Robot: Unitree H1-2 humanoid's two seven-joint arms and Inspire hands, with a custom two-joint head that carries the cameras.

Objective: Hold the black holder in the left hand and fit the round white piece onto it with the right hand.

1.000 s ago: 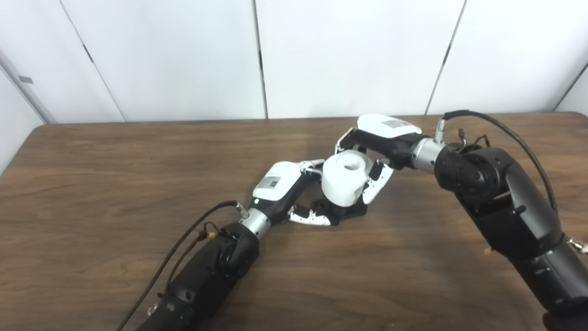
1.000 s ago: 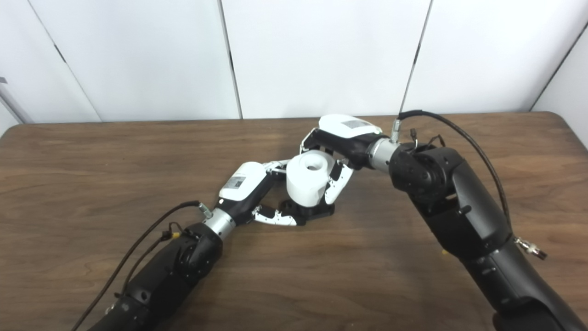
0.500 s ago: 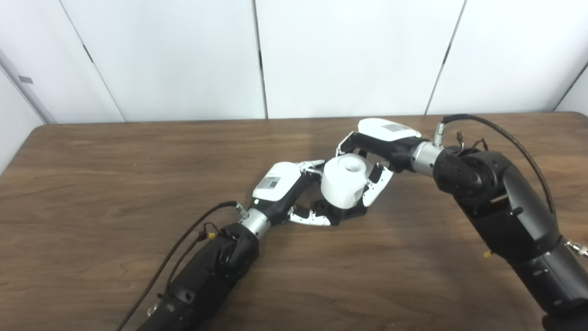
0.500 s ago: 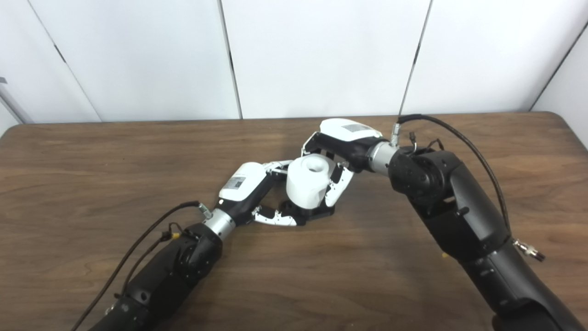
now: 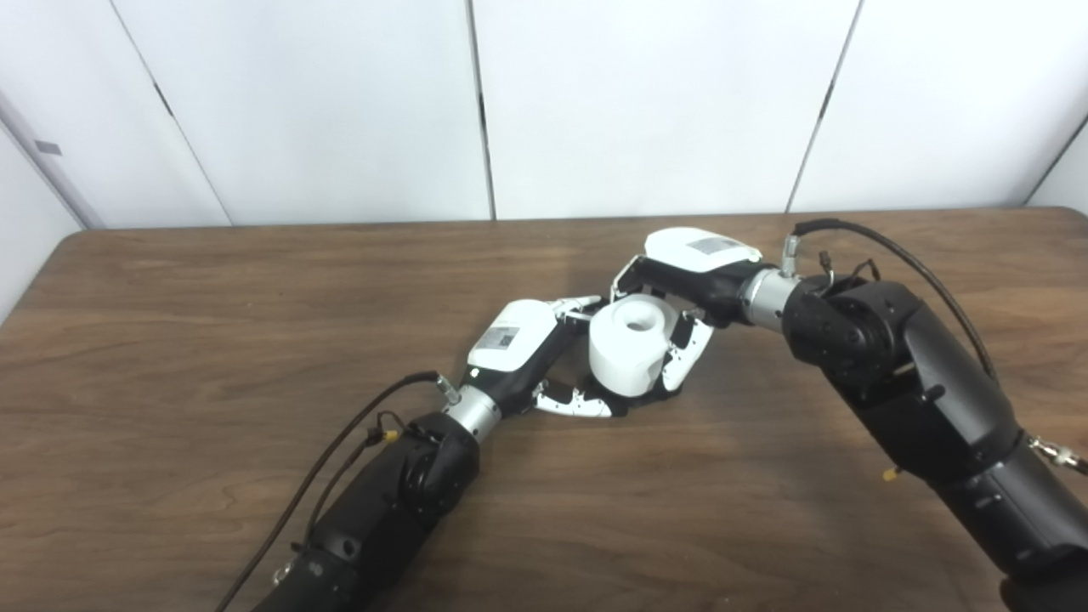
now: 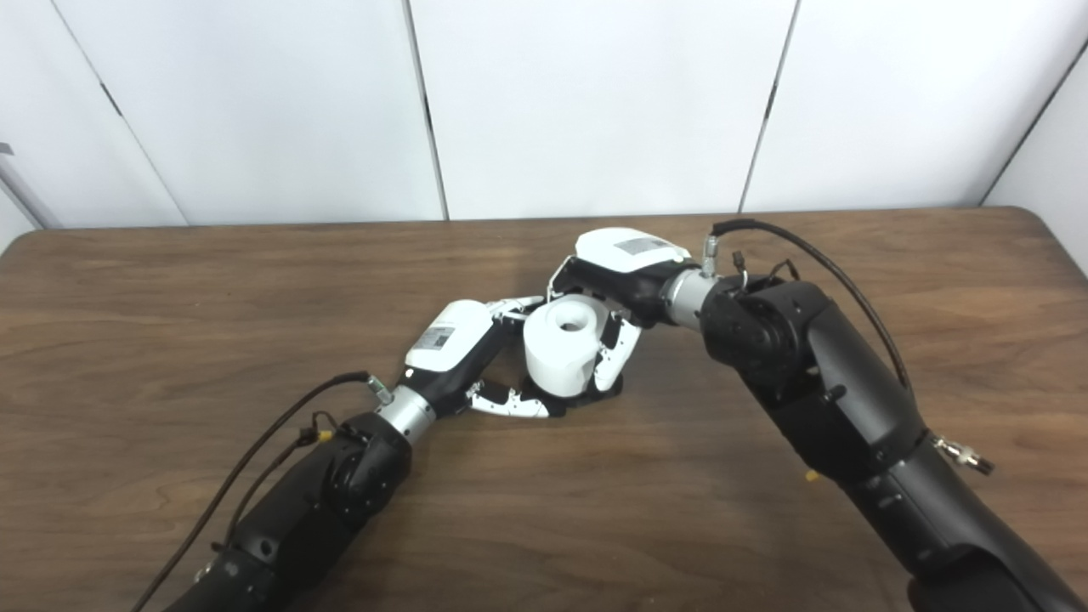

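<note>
While the round white piece (image 5: 629, 347) sits low over the black holder (image 5: 636, 402) — only a dark sliver of the holder shows beneath it — the right hand (image 5: 680, 285) wraps the piece from the far side, fingers (image 5: 680, 364) curled down its right flank. From the near left, the left hand (image 5: 544, 357) closes on the holder, its lower fingers (image 5: 576, 403) flat along the base. Both rest mid-way across the wooden table (image 5: 170, 340).

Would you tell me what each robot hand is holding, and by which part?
The right robot hand grips the round white piece around its sides; the left robot hand holds the black holder at its base.
</note>
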